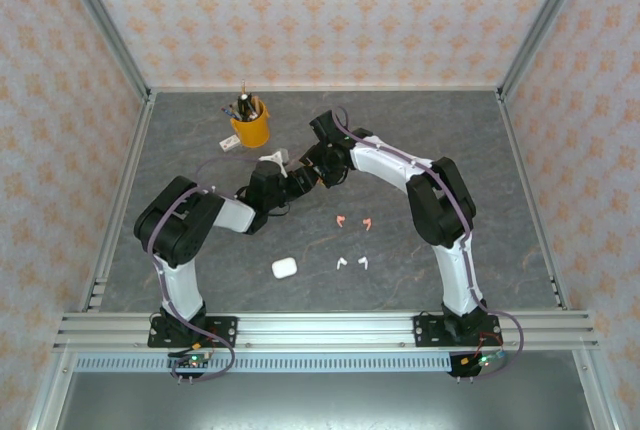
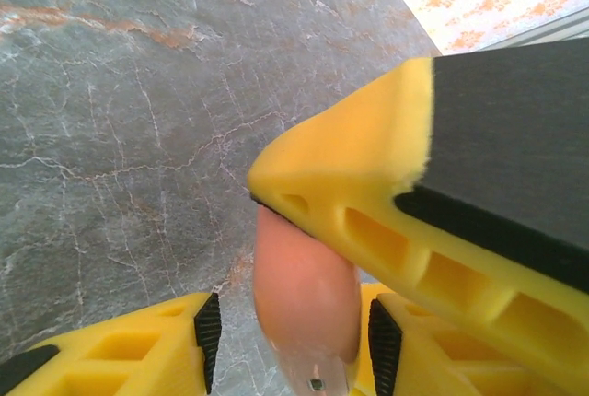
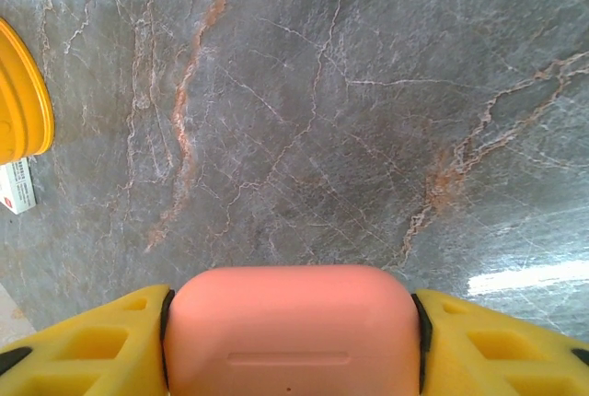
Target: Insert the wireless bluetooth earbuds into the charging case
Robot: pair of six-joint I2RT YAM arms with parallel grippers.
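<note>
Grey marbled tabletop (image 1: 400, 150) took up about a third of the overhead view. My left arm (image 1: 190, 225) and right arm (image 1: 440, 200) reached to a meeting point just above the middle of that frame. In the upper left stood the yellow pen cup (image 1: 248, 127), whose rim also showed at the left edge of my right wrist view.

Next in size came the two cases. The white charging case (image 1: 284, 267) lay shut on the table in the lower middle of the overhead frame, with nothing touching it. The salmon-pink charging case (image 3: 293, 336) was clamped across its width by my right gripper (image 3: 292, 311), both pads pressed to its sides at the bottom centre of that wrist view. Its lid seam looked closed. In the left wrist view the same case sat low in the centre with my left gripper (image 2: 294, 341) set around it. Those jaws stood partly open with a gap on each side of the pink shell, so they held nothing.

Smallest were the earbuds, all loose on the table right of centre. The two salmon-pink earbuds (image 1: 341, 220) lay side by side, and below them the two white earbuds (image 1: 341, 263) lay just right of the white case.

I judged this to be the handover of the pink case from my right gripper to my left, with no earbud seated yet. Next, my left fingers needed to close on the pink case and take it while the right let go.
</note>
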